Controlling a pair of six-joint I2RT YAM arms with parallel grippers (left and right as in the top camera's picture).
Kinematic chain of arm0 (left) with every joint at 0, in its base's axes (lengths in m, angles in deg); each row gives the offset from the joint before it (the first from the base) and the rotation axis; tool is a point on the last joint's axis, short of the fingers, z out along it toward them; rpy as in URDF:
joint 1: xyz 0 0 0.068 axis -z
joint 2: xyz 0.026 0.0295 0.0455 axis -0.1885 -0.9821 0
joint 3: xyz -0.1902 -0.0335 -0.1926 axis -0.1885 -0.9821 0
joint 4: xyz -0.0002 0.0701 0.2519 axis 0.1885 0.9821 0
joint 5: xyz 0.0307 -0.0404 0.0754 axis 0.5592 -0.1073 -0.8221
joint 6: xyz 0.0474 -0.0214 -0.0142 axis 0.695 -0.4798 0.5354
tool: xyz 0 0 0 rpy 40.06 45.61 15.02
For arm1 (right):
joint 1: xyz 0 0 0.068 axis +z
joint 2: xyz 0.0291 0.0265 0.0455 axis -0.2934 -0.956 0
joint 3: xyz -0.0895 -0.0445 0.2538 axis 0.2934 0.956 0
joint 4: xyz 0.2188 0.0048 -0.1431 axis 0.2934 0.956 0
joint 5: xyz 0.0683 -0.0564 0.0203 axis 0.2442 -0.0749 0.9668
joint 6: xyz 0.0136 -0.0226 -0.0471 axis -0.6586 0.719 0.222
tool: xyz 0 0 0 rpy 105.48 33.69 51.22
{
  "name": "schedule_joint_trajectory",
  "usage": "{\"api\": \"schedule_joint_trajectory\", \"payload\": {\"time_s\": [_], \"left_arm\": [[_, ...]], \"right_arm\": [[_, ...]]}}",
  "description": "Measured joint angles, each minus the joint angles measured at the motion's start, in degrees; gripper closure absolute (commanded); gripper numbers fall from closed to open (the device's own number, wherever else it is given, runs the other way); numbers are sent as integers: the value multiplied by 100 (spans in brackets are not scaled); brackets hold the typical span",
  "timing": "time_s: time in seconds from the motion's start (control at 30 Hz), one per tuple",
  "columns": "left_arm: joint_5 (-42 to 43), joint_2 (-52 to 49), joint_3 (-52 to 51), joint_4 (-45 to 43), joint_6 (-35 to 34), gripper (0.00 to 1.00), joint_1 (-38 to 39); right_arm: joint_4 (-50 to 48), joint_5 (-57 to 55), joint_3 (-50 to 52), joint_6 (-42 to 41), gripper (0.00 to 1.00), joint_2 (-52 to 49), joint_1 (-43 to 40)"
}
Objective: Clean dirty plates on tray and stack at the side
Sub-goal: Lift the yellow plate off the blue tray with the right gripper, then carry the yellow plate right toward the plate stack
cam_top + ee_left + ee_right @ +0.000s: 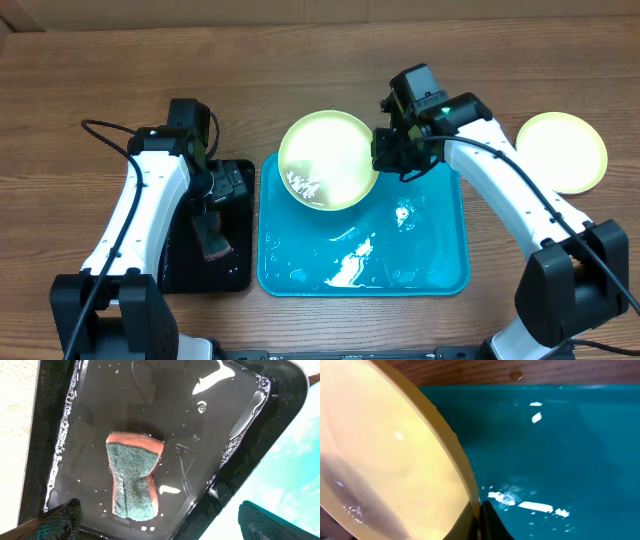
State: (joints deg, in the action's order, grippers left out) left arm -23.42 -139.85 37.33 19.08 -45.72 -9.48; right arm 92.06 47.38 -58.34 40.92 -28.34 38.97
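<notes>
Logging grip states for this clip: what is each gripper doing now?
Left gripper: open, empty, above the sponge.
Right gripper: shut on the yellow-green plate, at its rim.

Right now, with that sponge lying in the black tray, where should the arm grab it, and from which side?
Across the narrow waist of the sponge, coming straight down from above. It lies flat, green scrubbing face up, in the shallow black tray, and its long sides pinch inward midway. The left gripper hangs open above the tray.

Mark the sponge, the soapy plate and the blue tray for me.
sponge (133, 479), left wrist view, green scouring face
soapy plate (328, 160), overhead view, its centre
blue tray (440, 252), overhead view, bare wet floor
</notes>
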Motion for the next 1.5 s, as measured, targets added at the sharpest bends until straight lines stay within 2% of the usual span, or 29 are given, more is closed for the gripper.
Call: {"api": "schedule_joint_trajectory", "payload": {"time_s": [0.27,0.47,0.57,0.73,0.97,1.17,1.5], "left_arm": [[11,0,0,2,0,0,0],[11,0,0,2,0,0,0],[13,0,0,4,2,0,0],[15,0,0,4,24,0,0],[13,0,0,0,39,1,0],[13,0,0,-57,42,0,0],[13,0,0,-66,42,0,0]], "right_arm": [[579,962,0,-940,96,0,-120],[1016,1794,0,-999,96,0,-120],[1425,1858,0,-933,96,0,-118],[2065,1250,0,-870,96,0,-118],[2583,-446,0,-1126,96,0,-118],[2022,-1775,0,-1329,96,0,-120],[1751,-2800,-4,-1158,96,225,50]]}}
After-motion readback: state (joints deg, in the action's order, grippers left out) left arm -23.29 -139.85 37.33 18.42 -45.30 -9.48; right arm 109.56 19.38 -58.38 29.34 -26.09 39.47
